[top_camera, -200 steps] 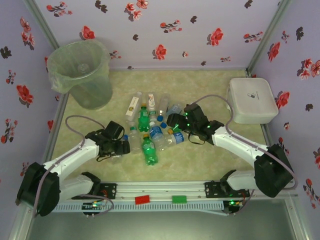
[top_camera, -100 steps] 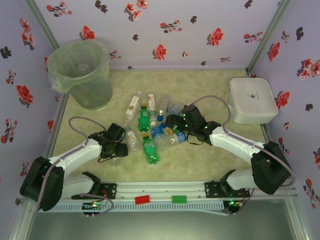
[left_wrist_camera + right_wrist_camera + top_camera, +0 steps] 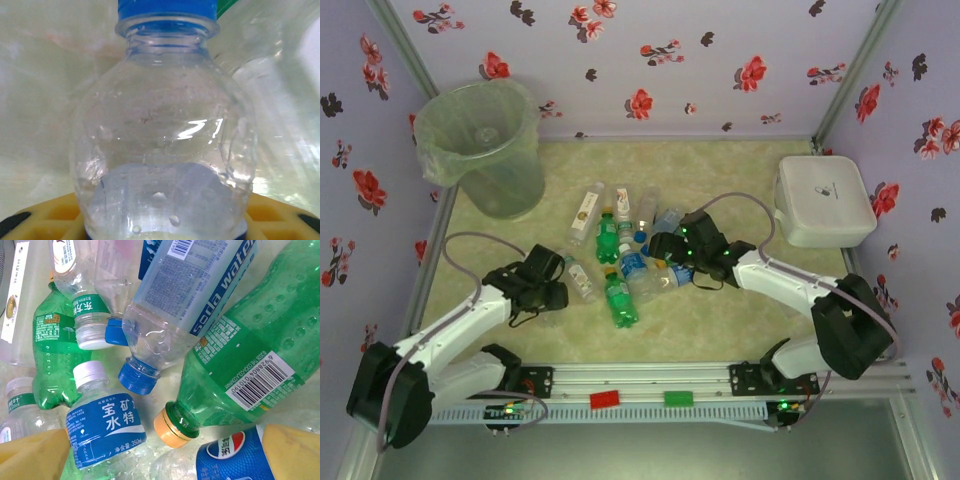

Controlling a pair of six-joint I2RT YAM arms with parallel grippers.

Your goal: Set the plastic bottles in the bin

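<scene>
Mottled tabletop [image 3: 740, 175]: blue-capped clear bottle [image 3: 160, 130] lies within left gripper [image 3: 558, 295], clamping unclear; right gripper [image 3: 162, 452] gapes above plastic bottles [image 3: 240, 355].

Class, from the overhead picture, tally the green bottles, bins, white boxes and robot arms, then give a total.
Green bottles: 3
Bins: 1
White boxes: 1
Robot arms: 2
Total: 7

Lilac floral walls [image 3: 650, 25], pale marbled tabletop [image 3: 720, 165], metal corner posts [image 3: 860, 70]
</scene>
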